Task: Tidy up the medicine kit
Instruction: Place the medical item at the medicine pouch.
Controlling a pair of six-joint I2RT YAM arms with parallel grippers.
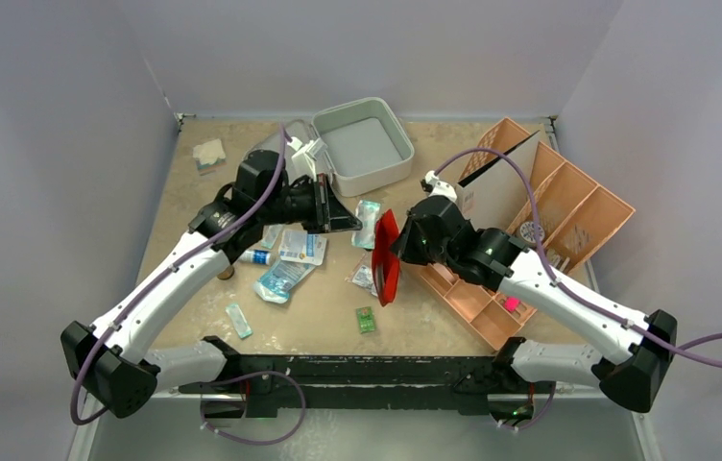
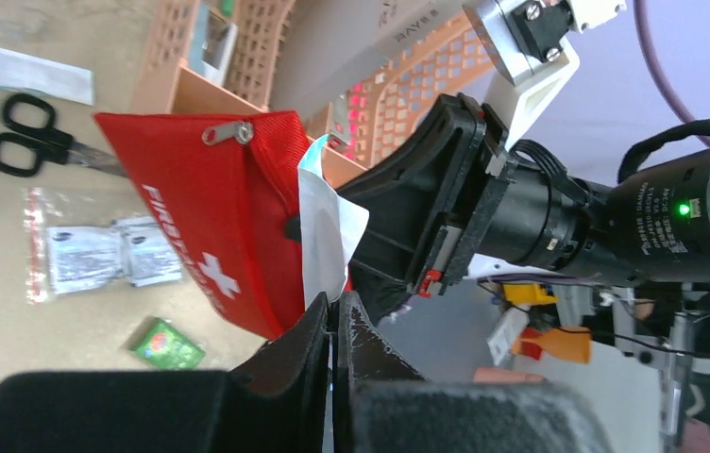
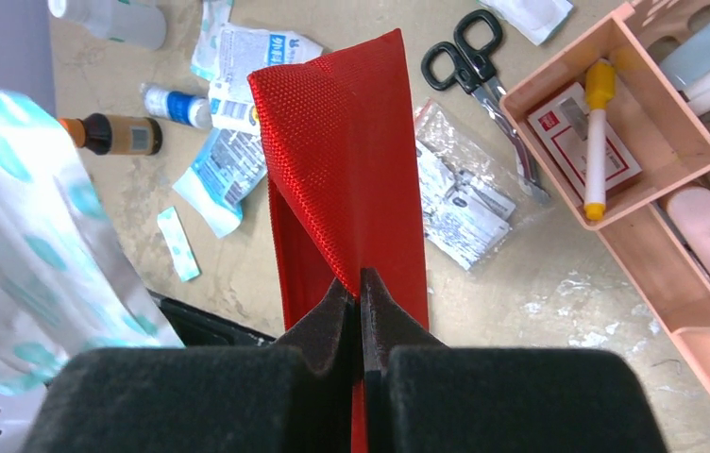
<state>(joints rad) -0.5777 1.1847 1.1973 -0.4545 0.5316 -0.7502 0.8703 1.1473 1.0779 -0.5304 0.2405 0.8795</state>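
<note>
The medicine kit case (image 1: pixel 362 144), pale grey-white with a grey inside, lies open at the back middle of the table. My right gripper (image 1: pixel 399 252) is shut on the edge of a red first-aid zip pouch (image 1: pixel 386 257) and holds it upright above the table; the wrist view shows the jaws pinching the red fabric (image 3: pixel 351 142). My left gripper (image 2: pixel 337 302) is shut on a white packet with teal print (image 2: pixel 323 236). The packet's far end is still outside the pouch (image 2: pixel 228 217). The packet also shows at the left of the right wrist view (image 3: pixel 30 245).
An orange compartmented tray (image 1: pixel 568 206) with small items stands at the right. Scissors (image 3: pixel 474 66), gauze packets (image 3: pixel 460 198), a brown bottle (image 3: pixel 115 135), a small white bottle (image 3: pixel 177 106), sachets (image 1: pixel 285 274) and a green packet (image 1: pixel 366 320) lie on the table.
</note>
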